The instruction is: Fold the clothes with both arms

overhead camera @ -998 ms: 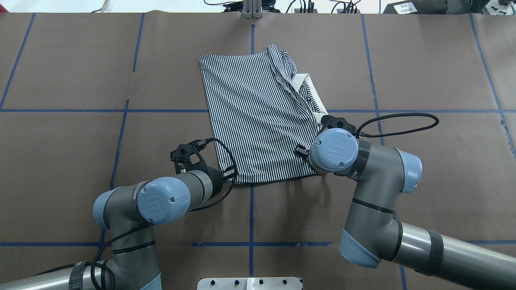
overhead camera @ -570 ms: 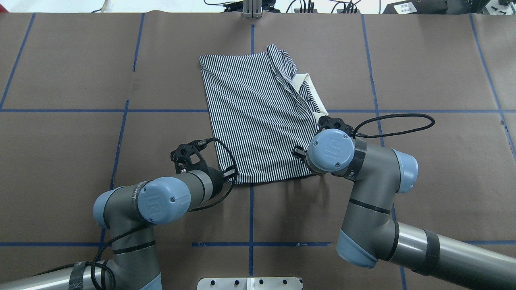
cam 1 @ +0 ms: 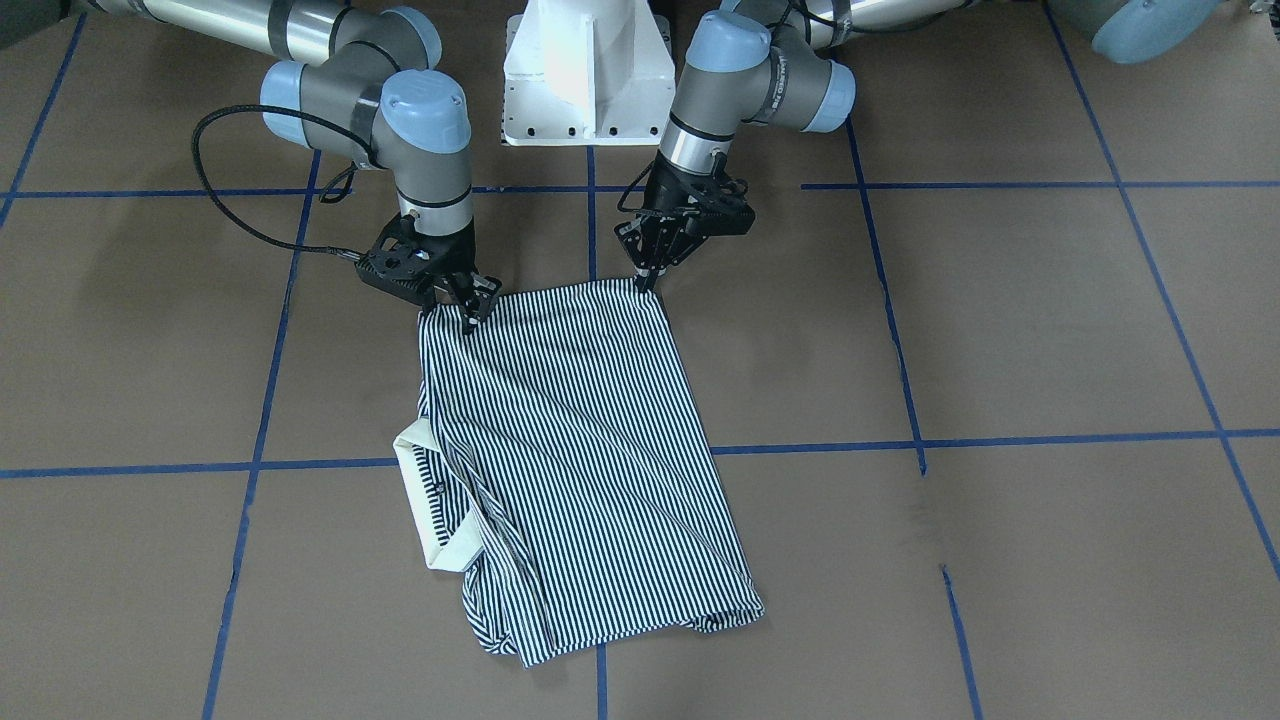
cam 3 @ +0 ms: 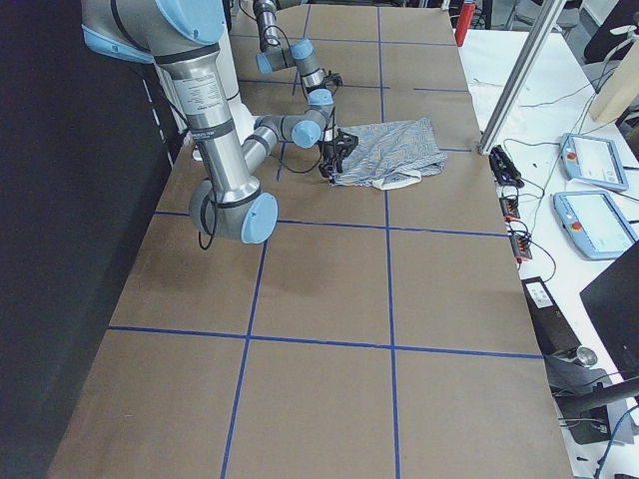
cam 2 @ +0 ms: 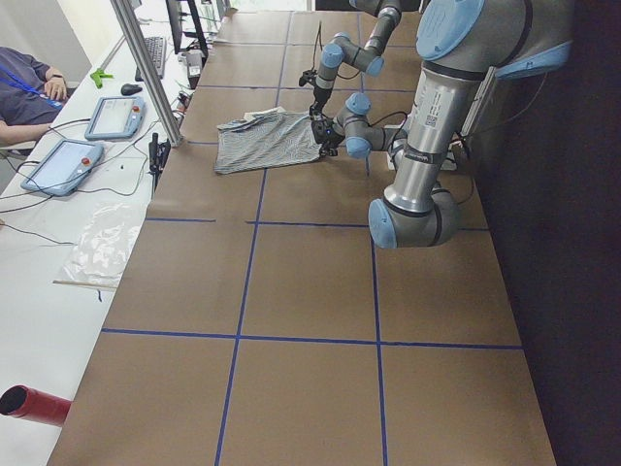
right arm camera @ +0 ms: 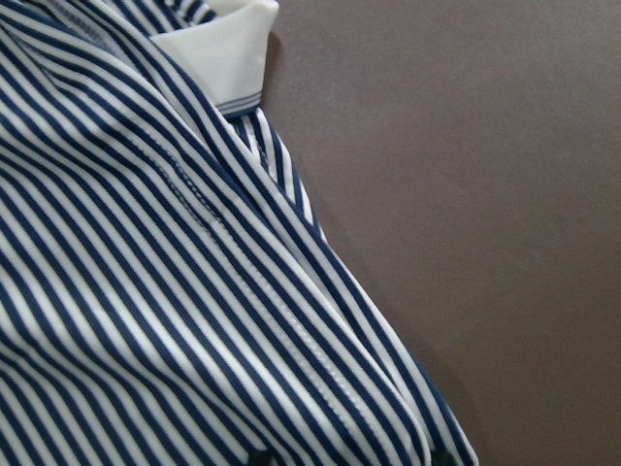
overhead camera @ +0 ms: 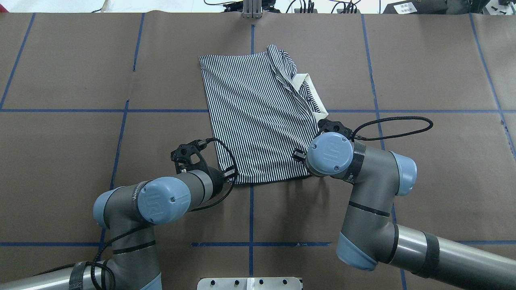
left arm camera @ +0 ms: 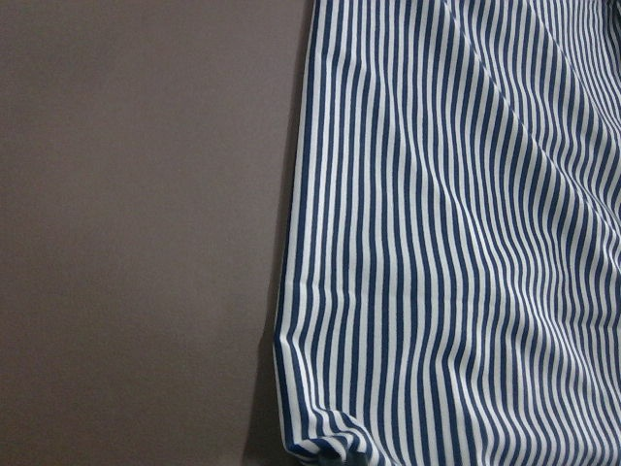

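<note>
The striped polo shirt [overhead camera: 258, 117] lies folded lengthwise on the brown table, its cream collar [overhead camera: 310, 88] sticking out on the right side. My left gripper [cam 1: 646, 283] is shut on the shirt's near left corner, which bunches at the bottom of the left wrist view [left arm camera: 325, 437]. My right gripper [cam 1: 468, 318] is at the near right corner, mostly hidden under its wrist in the overhead view. Its fingertips [right arm camera: 257, 458] show as two dark spots set apart, with the hem [right arm camera: 349, 388] between them, so it is open.
Blue tape lines [overhead camera: 121, 133] divide the brown paper. The white pedestal base [cam 1: 585, 70] stands at the near edge and a metal post [overhead camera: 252, 8] at the far edge. Control tablets [cam 2: 58, 165] and a seated person are beside the far edge of the table.
My right wrist has shifted slightly left and toward the robot over the shirt's near right corner. The left arm and the shirt have not visibly moved.
</note>
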Available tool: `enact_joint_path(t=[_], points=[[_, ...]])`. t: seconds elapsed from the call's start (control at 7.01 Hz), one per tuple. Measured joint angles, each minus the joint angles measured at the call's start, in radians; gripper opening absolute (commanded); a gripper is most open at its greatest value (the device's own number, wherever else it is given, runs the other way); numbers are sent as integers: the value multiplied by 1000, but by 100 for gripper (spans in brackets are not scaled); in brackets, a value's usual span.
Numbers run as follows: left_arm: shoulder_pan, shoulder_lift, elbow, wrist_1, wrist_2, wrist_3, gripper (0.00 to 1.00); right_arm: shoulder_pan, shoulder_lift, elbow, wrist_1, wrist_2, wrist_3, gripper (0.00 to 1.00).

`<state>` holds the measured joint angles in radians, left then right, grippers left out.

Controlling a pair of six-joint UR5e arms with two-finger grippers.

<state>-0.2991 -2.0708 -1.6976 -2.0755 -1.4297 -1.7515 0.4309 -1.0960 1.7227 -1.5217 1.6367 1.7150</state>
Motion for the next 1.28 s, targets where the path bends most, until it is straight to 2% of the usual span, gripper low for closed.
enact_joint_path(t=[0.14,1.0,1.28], points=[[0,0,0,0,0,1,0,-1,0,0,0,0,0,0],[0,-1,-8,0,-2,13,0,6,23,9,1,3,15,0],[-1,1,-49,20,-16,46,0,13,27,49,-2,2,17,0]])
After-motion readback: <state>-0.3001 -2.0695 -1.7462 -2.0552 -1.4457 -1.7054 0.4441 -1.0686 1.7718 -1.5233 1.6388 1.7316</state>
